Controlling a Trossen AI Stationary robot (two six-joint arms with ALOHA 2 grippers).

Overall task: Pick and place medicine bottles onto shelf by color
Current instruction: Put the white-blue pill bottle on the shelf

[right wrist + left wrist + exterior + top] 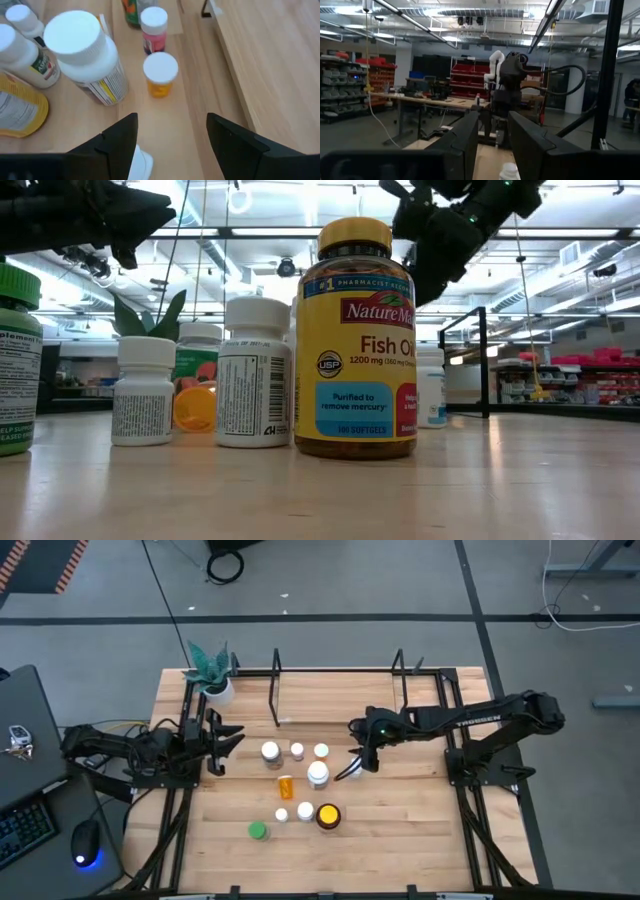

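Note:
Several medicine bottles [300,780] stand in a cluster at the table's middle: white-capped ones, a green-capped one [258,830], an orange one [287,785] lying down, and a larger amber one with a yellow lid [328,815]. The black rod shelf [276,695] stands at the far edge. My right gripper [358,762] hovers open just right of the cluster, tilted down. In its wrist view its fingers [172,140] have part of a white bottle between them, short of a big white-capped bottle [82,55] and a small one [160,75]. My left gripper [228,745] waits mostly shut at the left.
A white pot with a green plant [212,675] stands at the far left corner. Black rails [180,810] run along both table sides. Bare wood lies right of the cluster and along the near edge. A desk with a keyboard and mouse [85,840] sits beyond the left edge.

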